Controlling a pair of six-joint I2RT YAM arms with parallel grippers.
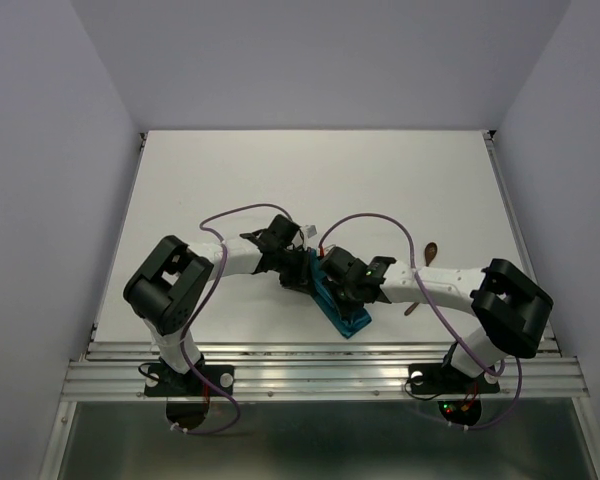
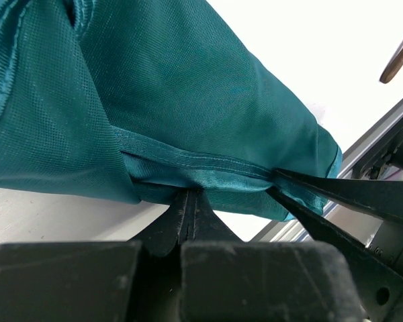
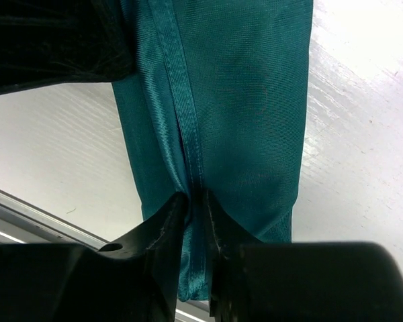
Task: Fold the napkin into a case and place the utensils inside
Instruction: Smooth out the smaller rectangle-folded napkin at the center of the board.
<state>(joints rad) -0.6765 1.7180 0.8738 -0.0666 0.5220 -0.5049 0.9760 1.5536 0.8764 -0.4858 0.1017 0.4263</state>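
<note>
Left gripper [image 2: 191, 201] is clamping the hem of the napkin [image 2: 188, 87] and right gripper [image 3: 195, 208] is nipping its seam, jaws narrow, by the table [image 1: 280, 180] front edge — any uneven pull is risking the shiny folded strip slipping out and unfolding.

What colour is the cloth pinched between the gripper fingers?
The napkin is teal blue-green, a fine, slightly shiny weave with a stitched hem. It shows best in the left wrist view.
</note>
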